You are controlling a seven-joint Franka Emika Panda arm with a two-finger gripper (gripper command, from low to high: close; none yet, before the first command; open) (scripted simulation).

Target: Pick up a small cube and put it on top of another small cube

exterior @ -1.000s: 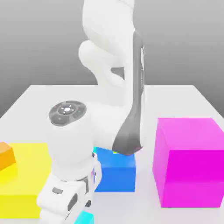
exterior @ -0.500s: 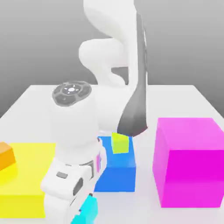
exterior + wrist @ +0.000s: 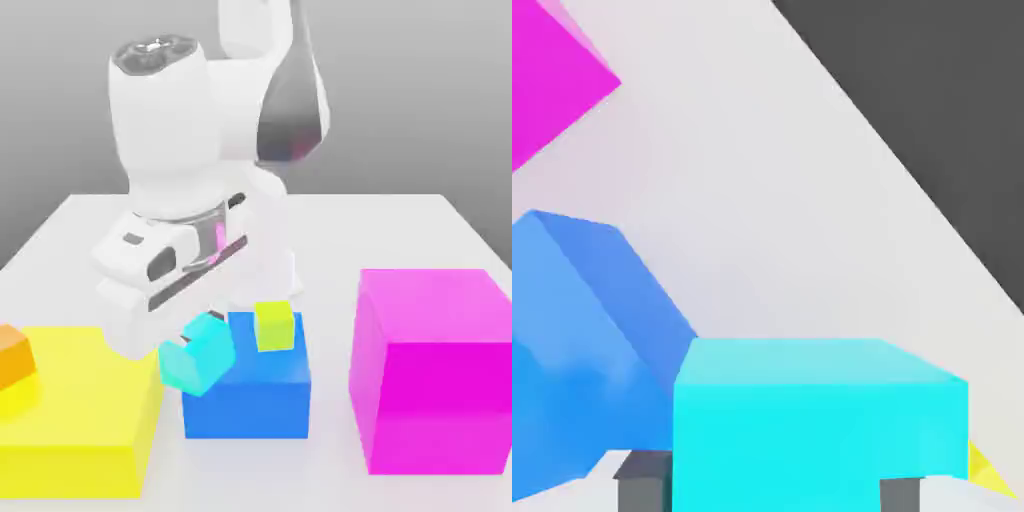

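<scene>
Now that the cyan cube is off the surface, grasp is done; carry phase.
Tool pinching the cube, fingers on opposite faces; a second ago it was low at the frame's bottom edge, now it hangs beside the blue block, level with that block's top. Lime cube sits on the blue block, likely the stack target. Yellow block with an orange cube flanks the blue block on one side, magenta block on the other. All matte, flat-faced, sharp-edged; placement needs square alignment.
</scene>
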